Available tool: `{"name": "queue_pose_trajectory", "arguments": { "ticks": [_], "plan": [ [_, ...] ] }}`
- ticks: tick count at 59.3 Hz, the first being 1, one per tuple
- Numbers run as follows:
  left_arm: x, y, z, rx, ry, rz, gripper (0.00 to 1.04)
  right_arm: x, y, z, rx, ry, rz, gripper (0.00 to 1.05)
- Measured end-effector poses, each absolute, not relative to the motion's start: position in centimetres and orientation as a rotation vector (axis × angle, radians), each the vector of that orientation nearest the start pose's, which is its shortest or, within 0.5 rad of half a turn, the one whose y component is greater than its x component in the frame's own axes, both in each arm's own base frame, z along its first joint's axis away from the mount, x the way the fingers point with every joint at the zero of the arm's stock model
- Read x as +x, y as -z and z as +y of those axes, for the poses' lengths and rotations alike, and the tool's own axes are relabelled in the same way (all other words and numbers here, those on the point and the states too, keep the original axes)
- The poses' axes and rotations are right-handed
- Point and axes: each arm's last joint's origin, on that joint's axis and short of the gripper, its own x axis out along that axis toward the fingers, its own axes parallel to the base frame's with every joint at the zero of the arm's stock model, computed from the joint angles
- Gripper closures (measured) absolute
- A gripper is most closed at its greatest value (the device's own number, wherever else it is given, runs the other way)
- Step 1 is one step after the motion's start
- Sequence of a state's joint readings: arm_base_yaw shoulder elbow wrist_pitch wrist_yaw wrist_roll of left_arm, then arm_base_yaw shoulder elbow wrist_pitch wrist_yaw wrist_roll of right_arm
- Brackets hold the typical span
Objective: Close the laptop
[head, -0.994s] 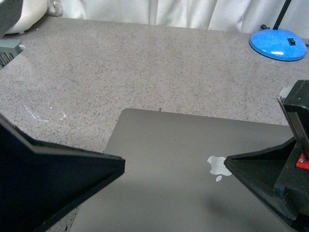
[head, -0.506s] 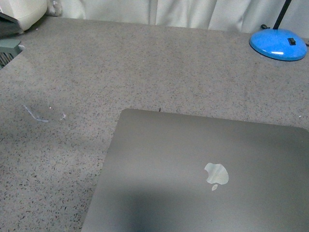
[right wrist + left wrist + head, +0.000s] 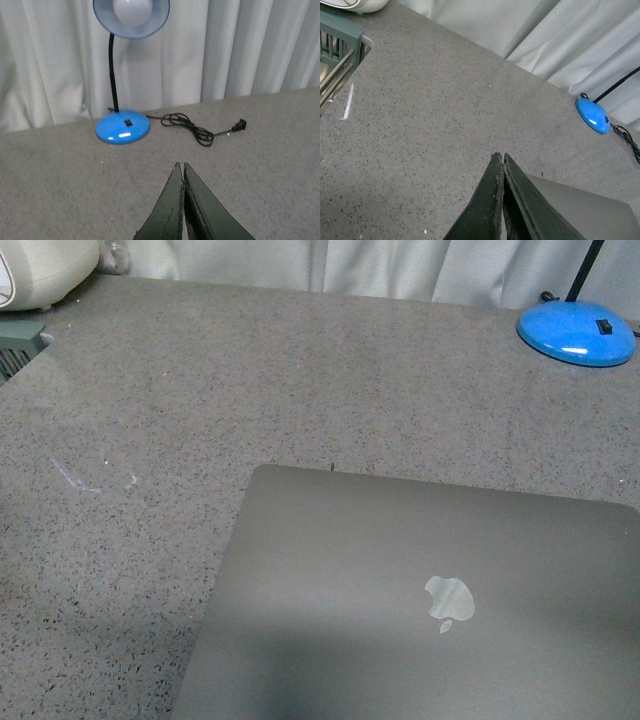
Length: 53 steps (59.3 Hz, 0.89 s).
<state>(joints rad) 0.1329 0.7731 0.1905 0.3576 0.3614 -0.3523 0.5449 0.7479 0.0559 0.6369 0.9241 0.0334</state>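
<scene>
The space-grey laptop [image 3: 400, 600] lies closed and flat on the speckled grey table [image 3: 250, 370] at the front right, its shiny apple logo [image 3: 449, 601] facing up. A corner of its lid also shows in the left wrist view [image 3: 585, 212]. Neither gripper shows in the front view. My left gripper [image 3: 500, 156] is shut and empty, held above the table just beside the laptop's corner. My right gripper [image 3: 180, 165] is shut and empty, above bare table, with no laptop in its view.
A blue desk lamp's base [image 3: 575, 332] stands at the back right, with its shade [image 3: 131, 15] and a black cord and plug [image 3: 200, 131]. A white appliance [image 3: 40, 275] and a grey-green rack [image 3: 337, 40] are at the back left. White curtains hang behind.
A second ago both arms filled the front view's lower corners over the laptop lid. They have since drawn back out of that view. The laptop stays closed.
</scene>
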Motion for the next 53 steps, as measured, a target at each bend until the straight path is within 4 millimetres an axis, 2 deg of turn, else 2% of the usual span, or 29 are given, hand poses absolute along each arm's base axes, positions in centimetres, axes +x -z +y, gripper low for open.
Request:
{"name": "queue_pose_trajectory", "arguments": {
  "ticks": [16,21,27,33,38,42,53],
  "plan": [
    [13.2,-17.8,-1.9,-0.364,0.218,0.2,1.01,13.5,-16.5,6.1,-0.001,0.383,0.009,1.04],
    [12.6,-17.7,-2.5,-0.282,0.146,0.087,1.01,13.4,-16.2,5.7,-0.012,0.152,0.023,1.04],
    [12.2,-17.1,-2.1,-0.134,0.034,0.001,1.01,13.1,-16.1,4.8,-0.009,0.018,0.025,1.04],
    [12.2,-17.3,-1.4,-0.061,0.009,-0.02,1.01,12.7,-16.4,3.9,-0.001,-0.015,0.011,1.04],
    [11.9,-17.3,-0.7,-0.027,0.039,-0.02,1.01,12.4,-16.7,3.0,0.002,-0.014,0.002,1.04],
    [11.7,-17.4,-0.1,-0.02,-0.001,-0.023,1.01,12.1,-16.8,2.5,0.004,-0.013,-0.002,1.04],
    [11.2,-17.4,0.0,-0.011,0.003,-0.024,1.01,11.6,-16.9,1.6,0.005,-0.009,-0.008,1.04]
  ]
}}
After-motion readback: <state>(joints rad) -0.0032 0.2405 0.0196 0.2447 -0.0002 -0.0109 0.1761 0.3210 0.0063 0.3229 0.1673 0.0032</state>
